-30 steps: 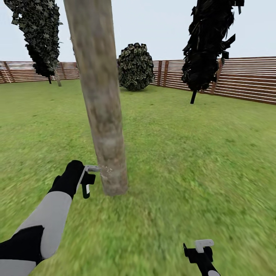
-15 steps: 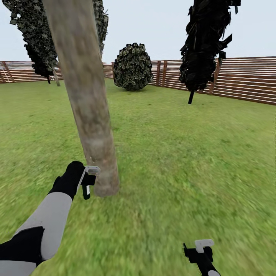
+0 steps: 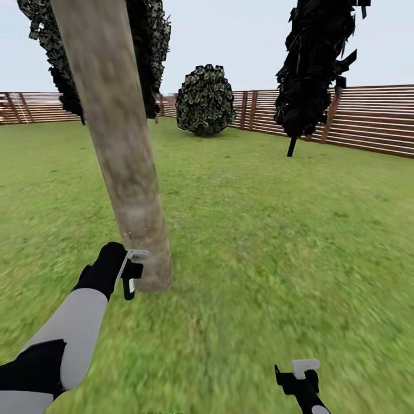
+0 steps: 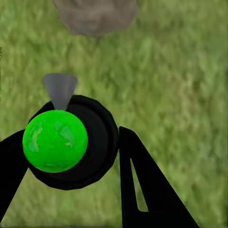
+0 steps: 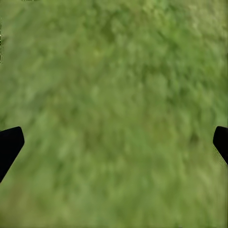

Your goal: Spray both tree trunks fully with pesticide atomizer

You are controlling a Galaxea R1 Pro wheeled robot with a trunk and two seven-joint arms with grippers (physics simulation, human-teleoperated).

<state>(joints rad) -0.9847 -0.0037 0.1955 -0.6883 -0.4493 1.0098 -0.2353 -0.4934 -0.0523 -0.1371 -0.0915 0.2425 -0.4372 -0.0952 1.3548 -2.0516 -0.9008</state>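
in the head view the left gripper (image 3: 133,270) sits low over the lawn (image 3: 276,230), just beside the foot of a thick grey-beige trunk (image 3: 123,167) that leans up and away to the left out of the frame. the gripper's pale tip is right at the bark near the base; whether it touches cannot be told. in the left wrist view the gripper (image 4: 71,156) is closed around the atomizer (image 4: 71,142), a round dark body with a bright green ball (image 4: 55,141) on it, one black finger (image 4: 142,190) pressed to its side and the other at the far edge. a small grey cone (image 4: 60,90) sticks out from the atomizer toward the trunk base (image 4: 95,16), which shows as a blurred grey-brown patch near it on the grass. the right gripper (image 3: 299,376) hangs low at the robot's right, well apart from the trunk; in the right wrist view its two black fingertips (image 5: 9,145) stand wide at opposite edges with nothing but grass (image 5: 114,114) between them, so it is open and holds nothing. behind the trunk dark leaf clusters (image 3: 152,46) hang high. farther off stand a round bush (image 3: 205,100) and a black-leaved tree (image 3: 316,63) on a thin dark stem, both before the brown slat fence (image 3: 368,118) that rings the lawn.
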